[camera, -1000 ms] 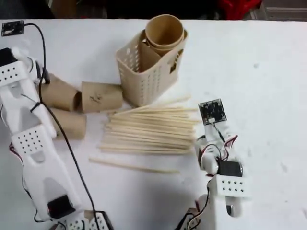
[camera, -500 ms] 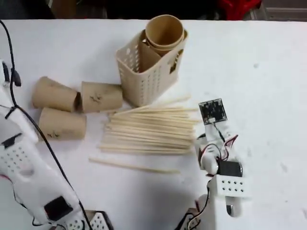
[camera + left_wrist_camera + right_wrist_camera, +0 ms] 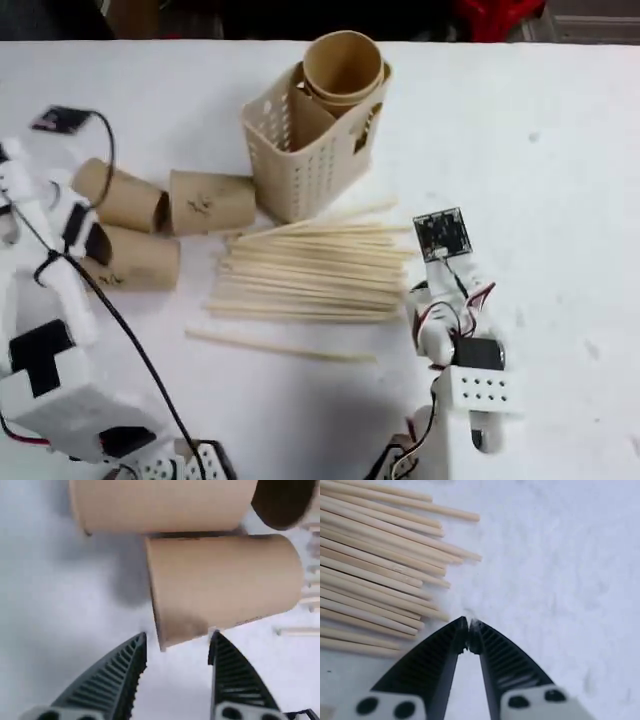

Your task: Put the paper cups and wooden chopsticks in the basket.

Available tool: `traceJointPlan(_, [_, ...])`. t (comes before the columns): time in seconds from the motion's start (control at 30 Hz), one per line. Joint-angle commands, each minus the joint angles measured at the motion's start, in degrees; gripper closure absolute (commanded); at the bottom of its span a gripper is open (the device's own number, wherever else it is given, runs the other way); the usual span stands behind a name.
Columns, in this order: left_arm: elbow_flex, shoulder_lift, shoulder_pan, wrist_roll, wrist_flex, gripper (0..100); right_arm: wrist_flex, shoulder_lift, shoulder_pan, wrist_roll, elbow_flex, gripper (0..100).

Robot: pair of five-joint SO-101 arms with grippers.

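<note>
1 paper cup [image 3: 225,585] lies just at the wide-apart left fingers [image 3: 125,672]; right fingers [image 3: 442,657] touch.

White worktop [image 3: 560,150], and there's the basket [image 3: 310,165] standing upright near the far edge. Three cups [image 3: 210,201] lie on their sides beside it, toward the left edge. A pile of chopsticks [image 3: 310,272] sits mid-worktop, with one stray stick [image 3: 280,345] apart on the near side.

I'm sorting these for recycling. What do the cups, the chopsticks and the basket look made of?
Cups: brown paper or thin card, matte, dull even walls. Chopsticks: bare pale wood, unvarnished, with faint lengthwise grain. Basket: probably cream plastic, smooth, with moulded rows of slots.
</note>
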Motion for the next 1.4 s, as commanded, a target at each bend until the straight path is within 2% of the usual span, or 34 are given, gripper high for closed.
traceJointPlan(0.0, [5.27, -0.66, 1.10, -0.79, -7.30, 79, -0.92, -0.75, -0.31, 0.53, -0.26, 98.1])
traceJointPlan(0.23, [5.63, 4.79, 3.47, -1.05, -8.62, 79, -0.92, -0.75, -0.31, 0.53, -0.26, 98.1])
traceJointPlan(0.57, [5.36, 1.80, 13.85, -0.44, -2.81, 79, -0.92, -0.75, -0.31, 2.99, -0.26, 98.1])
traceJointPlan(0.83, [5.36, -6.90, 28.18, 7.03, 1.23, 79, -0.92, -0.75, -0.31, 3.16, -0.26, 98.1])
traceJointPlan(1.03, [5.80, -8.75, 38.81, 12.75, 1.05, 79, -0.92, -0.75, -0.31, 3.16, -0.26, 98.1])
traceJointPlan(1.13, [5.71, -6.64, 40.92, 12.92, 0.88, 84, -0.92, -0.75, -0.31, 3.16, -0.18, 98.1])
traceJointPlan(1.27, [5.80, -4.00, 41.10, 12.04, -1.76, 99, -0.92, -0.75, -0.31, 3.16, -0.18, 98.1])
traceJointPlan(1.37, [5.36, -3.82, 41.45, 9.14, -0.26, 98, -0.92, -0.75, -0.31, 3.16, -0.18, 98.1])
